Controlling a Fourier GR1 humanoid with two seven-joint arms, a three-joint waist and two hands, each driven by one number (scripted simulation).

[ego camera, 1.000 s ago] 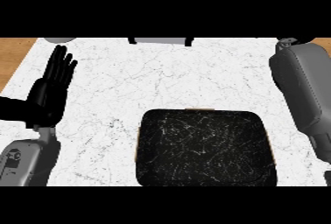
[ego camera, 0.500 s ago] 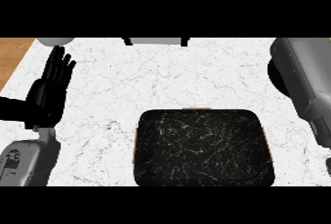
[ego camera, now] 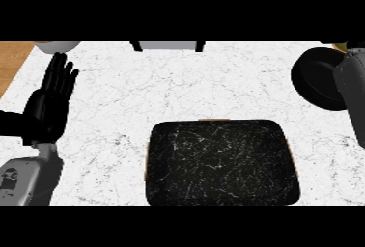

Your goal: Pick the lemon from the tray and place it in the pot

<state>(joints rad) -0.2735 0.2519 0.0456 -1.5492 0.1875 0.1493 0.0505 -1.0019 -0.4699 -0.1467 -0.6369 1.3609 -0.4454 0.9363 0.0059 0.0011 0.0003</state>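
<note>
The black speckled tray [ego camera: 221,164] lies at the lower middle of the white marble counter, and no lemon shows on it. A round black pot [ego camera: 317,79] sits at the right edge, partly hidden by my grey right forearm [ego camera: 353,96]. At the forearm's far end, by the top edge, there is a dark bit of my right hand [ego camera: 332,45] and a small yellow speck [ego camera: 342,47]; I cannot tell whether that speck is the lemon. My left hand [ego camera: 50,103] rests open at the left, fingers up, holding nothing.
A white bowl [ego camera: 57,46] peeks in at the top left. A grey object with black legs [ego camera: 167,46] stands at the top middle. The counter's left edge meets a wooden surface [ego camera: 14,62].
My right forearm has swung to the right and uncovered the black pot. The left hand and the tray have not moved.
</note>
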